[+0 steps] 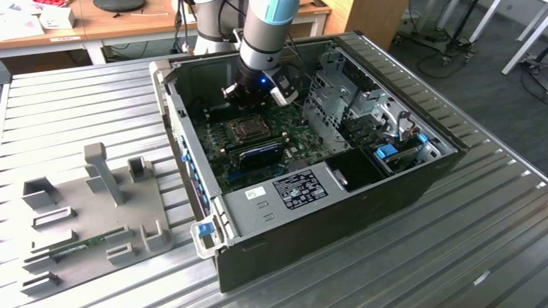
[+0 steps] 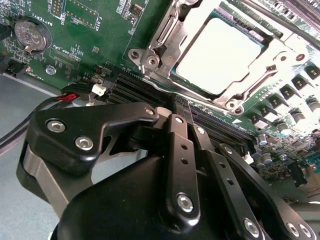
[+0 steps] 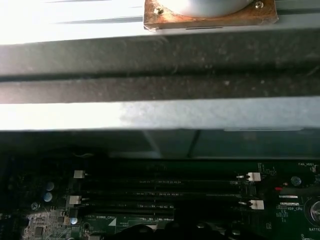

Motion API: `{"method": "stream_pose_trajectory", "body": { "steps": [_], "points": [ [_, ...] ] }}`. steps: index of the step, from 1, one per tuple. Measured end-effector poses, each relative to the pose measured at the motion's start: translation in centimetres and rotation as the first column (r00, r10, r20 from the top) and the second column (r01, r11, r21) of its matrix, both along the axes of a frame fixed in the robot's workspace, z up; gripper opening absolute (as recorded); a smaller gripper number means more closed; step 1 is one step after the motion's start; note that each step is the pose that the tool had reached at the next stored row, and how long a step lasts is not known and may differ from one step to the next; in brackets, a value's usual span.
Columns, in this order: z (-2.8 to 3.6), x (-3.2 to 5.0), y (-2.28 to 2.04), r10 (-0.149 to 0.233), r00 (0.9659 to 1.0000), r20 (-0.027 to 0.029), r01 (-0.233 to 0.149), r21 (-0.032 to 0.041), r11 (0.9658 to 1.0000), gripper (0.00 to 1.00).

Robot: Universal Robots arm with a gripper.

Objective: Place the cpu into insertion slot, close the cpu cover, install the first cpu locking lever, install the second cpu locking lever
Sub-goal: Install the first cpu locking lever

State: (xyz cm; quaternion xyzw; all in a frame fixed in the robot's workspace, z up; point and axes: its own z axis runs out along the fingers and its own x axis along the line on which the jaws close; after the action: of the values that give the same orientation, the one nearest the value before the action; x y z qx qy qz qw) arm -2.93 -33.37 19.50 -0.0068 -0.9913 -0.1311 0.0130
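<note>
The cpu (image 2: 220,55) lies flat in the insertion slot (image 1: 248,130) on the green board, its pale metal top facing up. The cpu cover (image 2: 161,35), a silvery frame, lies down around the chip. My gripper (image 2: 179,102) hovers just beside the socket, over the black memory slots, with its black fingers (image 2: 181,150) drawn together and nothing seen between them. In the exterior view the gripper (image 1: 255,102) reaches down into the open computer case, just behind the socket.
Long black memory slots (image 3: 165,190) run beside the socket, near the case wall (image 3: 160,115). A coin battery (image 2: 30,35) sits on the board. A metal drive cage (image 1: 351,102) stands at the exterior view's right. A grey fixture plate (image 1: 94,199) lies outside the case.
</note>
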Motion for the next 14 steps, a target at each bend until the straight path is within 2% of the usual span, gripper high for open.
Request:
{"method": "stream_pose_trajectory", "body": {
  "steps": [14],
  "points": [
    [-0.23,0.29,0.00,0.000,1.0000,0.0000,0.000,0.0000,1.0000,0.10]
  ]
}}
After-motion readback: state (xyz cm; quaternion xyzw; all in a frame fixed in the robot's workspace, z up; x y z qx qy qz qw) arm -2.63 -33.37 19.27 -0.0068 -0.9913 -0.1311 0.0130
